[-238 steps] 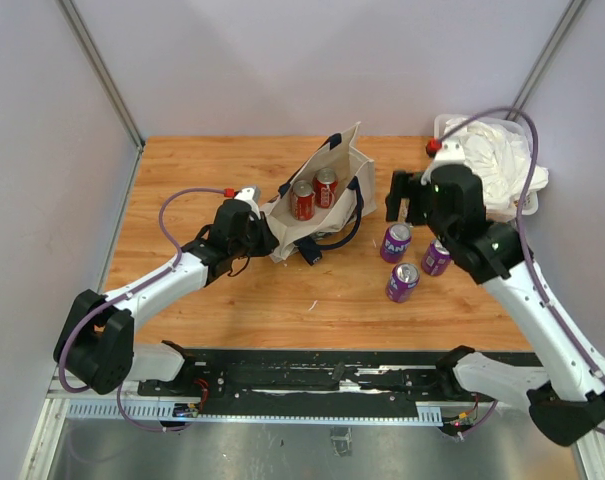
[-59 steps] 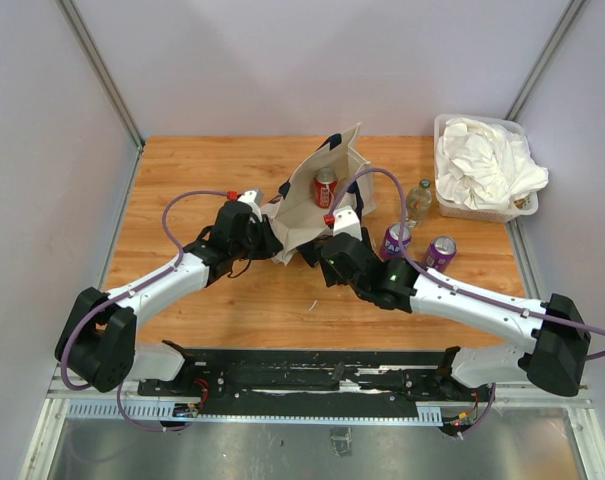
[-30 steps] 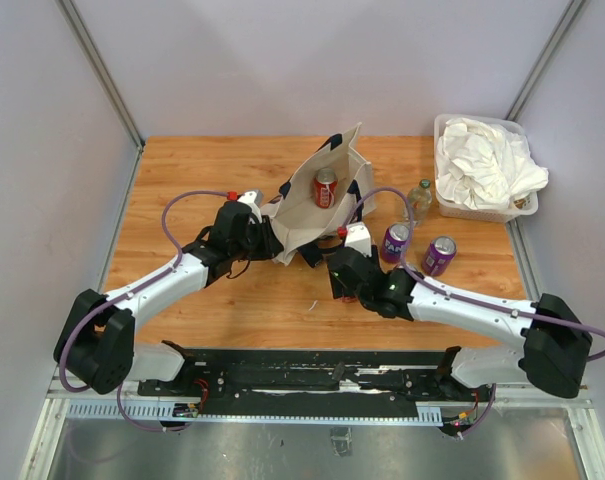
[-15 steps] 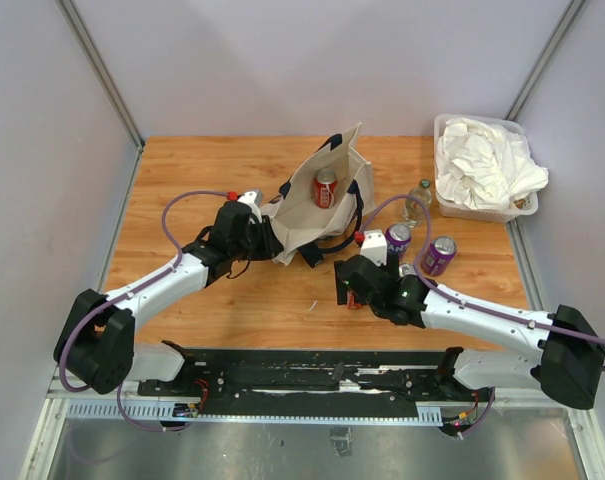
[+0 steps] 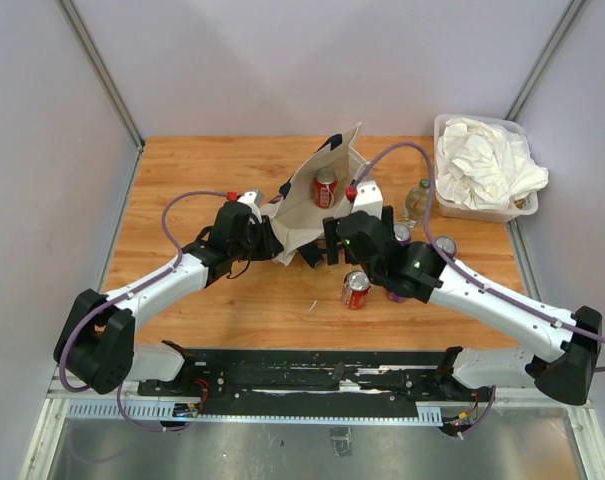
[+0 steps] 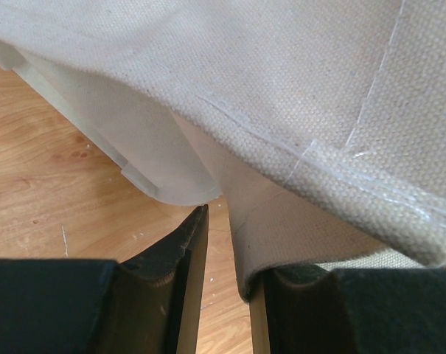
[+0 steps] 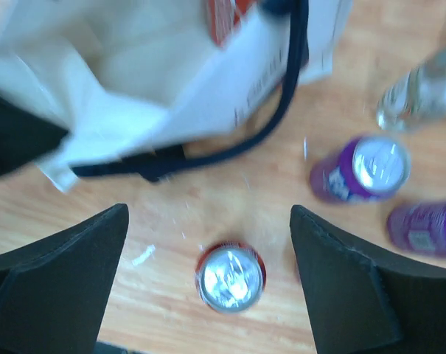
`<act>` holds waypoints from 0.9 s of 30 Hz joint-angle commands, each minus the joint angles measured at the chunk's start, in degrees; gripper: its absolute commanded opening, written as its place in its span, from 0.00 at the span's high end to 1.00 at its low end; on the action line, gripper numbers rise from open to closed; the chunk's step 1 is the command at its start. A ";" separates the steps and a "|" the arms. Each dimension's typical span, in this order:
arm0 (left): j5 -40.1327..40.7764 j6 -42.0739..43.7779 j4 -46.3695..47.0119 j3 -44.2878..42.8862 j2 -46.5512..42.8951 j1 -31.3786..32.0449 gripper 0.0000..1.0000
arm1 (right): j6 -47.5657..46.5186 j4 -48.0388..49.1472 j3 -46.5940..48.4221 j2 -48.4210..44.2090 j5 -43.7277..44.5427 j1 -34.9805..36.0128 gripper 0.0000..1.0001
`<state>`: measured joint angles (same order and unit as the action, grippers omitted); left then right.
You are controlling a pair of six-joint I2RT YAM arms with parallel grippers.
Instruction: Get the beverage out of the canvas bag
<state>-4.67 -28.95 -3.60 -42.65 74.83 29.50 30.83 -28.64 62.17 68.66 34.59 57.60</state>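
The cream canvas bag (image 5: 304,205) with navy handles lies open at mid-table, and one red can (image 5: 325,187) still sits inside it. A second red can (image 5: 356,289) stands upright on the wood in front of the bag. My right gripper (image 5: 344,258) hovers open above that can; in the right wrist view the can (image 7: 230,278) shows between the spread fingers, untouched by them. My left gripper (image 5: 267,237) is partly open at the bag's left rim (image 6: 281,221). There the canvas runs between its narrow jaws and rests against the right finger (image 6: 296,295).
Purple cans (image 5: 445,246) (image 7: 366,173) stand right of the bag, partly under my right arm. A clear bottle (image 5: 418,198) is behind them. A clear tub of white cloths (image 5: 460,208) fills the back right corner. The bag's navy handle (image 7: 281,110) trails on the table.
The right gripper set the red can on the table, let go of it, and rose back toward the bag. The left arm and bag have not moved.
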 commanded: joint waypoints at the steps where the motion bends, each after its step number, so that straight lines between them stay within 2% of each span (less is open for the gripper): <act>1: -0.78 -0.39 -2.60 1.41 -0.03 0.56 0.69 | -12.83 0.01 11.06 4.03 4.07 -0.43 0.16; 4: -1.00 -0.24 -2.64 1.18 0.05 0.56 0.69 | -19.50 0.52 20.42 10.77 4.74 -1.30 0.32; 6: -1.13 -0.15 -2.92 0.82 0.06 0.56 0.69 | -20.77 -0.66 27.09 15.57 2.30 -3.84 0.42; 8: -1.29 -0.22 -3.00 0.70 -0.07 0.56 0.70 | -17.90 -2.27 32.40 19.88 -3.12 -8.02 0.50; 10: -1.59 -0.48 -2.78 0.72 -0.29 0.56 0.70 | -13.95 -2.63 35.94 23.47 -11.28 -12.59 0.55; 15: -2.14 -0.43 -3.07 -0.13 -0.39 0.56 0.70 | -10.47 -2.73 41.14 31.62 -21.08 -19.49 0.53; 21: -1.84 0.59 -4.08 -2.02 -0.09 0.56 0.70 | -14.71 -4.78 46.97 39.90 -24.45 -21.76 0.47; 25: -2.25 0.99 -4.53 -3.01 0.52 0.56 0.70 | -16.24 -5.78 48.83 43.95 -24.30 -22.59 0.34; 27: -2.37 1.21 -4.79 -3.36 0.71 0.56 0.70 | -16.67 -5.85 49.27 45.40 -24.09 -22.93 0.22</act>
<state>-5.39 -28.93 -5.89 -44.40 74.83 29.50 16.21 -32.51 108.90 112.05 11.49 36.03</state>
